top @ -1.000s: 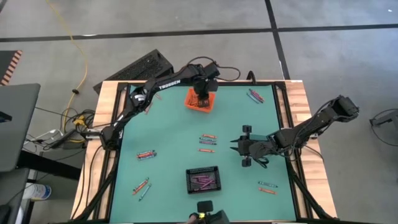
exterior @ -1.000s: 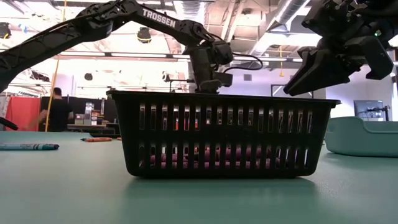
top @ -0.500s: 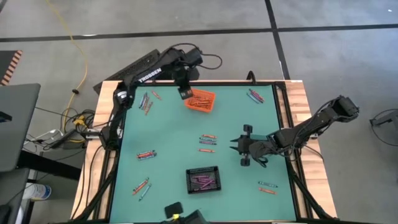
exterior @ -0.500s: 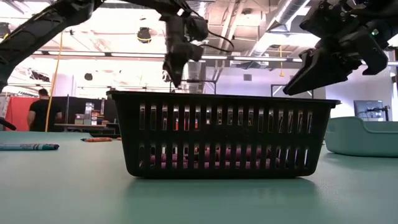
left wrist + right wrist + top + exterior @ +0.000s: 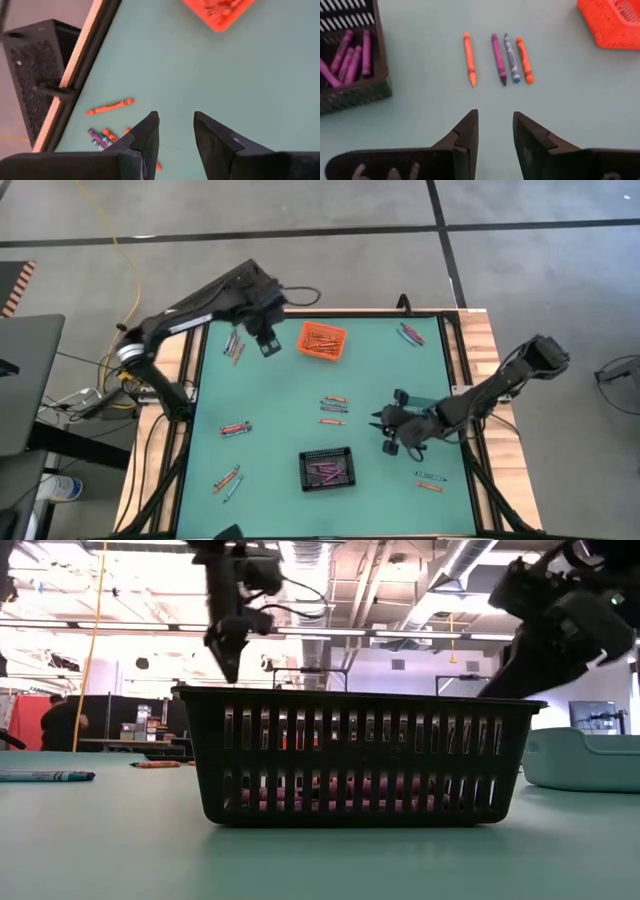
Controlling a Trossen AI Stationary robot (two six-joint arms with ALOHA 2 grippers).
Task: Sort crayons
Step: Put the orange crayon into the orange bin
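Left gripper hangs over the mat beside the orange bin, fingers parted and holding nothing, with a small heap of crayons just below it by the table's edge. Right gripper sits low mid-table, fingers also apart and empty, aimed at a row of four crayons: orange, purple, blue-grey, orange. Purple ones already lie in the black bin, orange in the orange bin; more crayons are scattered near the corners.

Here's the risk: three of that row lie side by side, nearly touching. A closing pinch could catch two colours at once, or roll a neighbour away. On the left, the heap sits close to the table rail, so a nudge could wedge a crayon against it.
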